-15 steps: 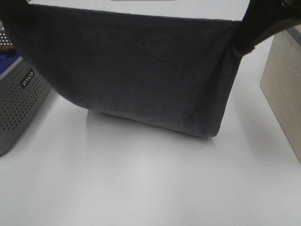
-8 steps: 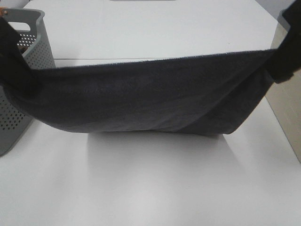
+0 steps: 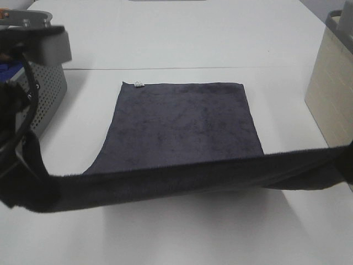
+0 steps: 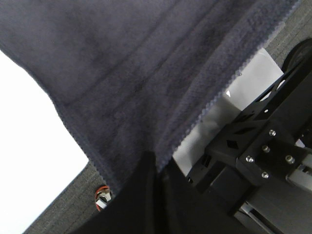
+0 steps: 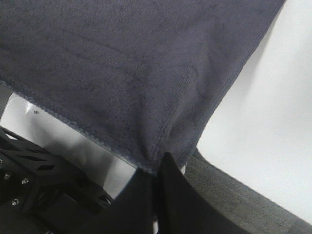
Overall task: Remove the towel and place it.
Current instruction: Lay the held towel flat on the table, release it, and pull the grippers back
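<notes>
Exterior high: towel [image 3: 182, 127] part-draped on table; white tag [image 3: 138, 84] at 11 o'clock corner, print unreadable; left gripper [image 4: 156, 165], right gripper [image 5: 158, 163] clenched on towel edge.

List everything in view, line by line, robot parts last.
towel: one, dark charcoal grey, far part flat on the table, near edge lifted and stretched between the two grippers
tag: one, white, on the towel's far left corner
basket: one, grey and perforated, at the table's left edge
blue cloth: one, blue, inside the basket, mostly hidden
box: one, beige, at the right edge, cut off by the frame
table: one, white, under everything
left gripper: one, black, jaws shut on the towel's near edge at the left end
right gripper: one, black, jaws shut on the towel's near edge at the right end
</notes>
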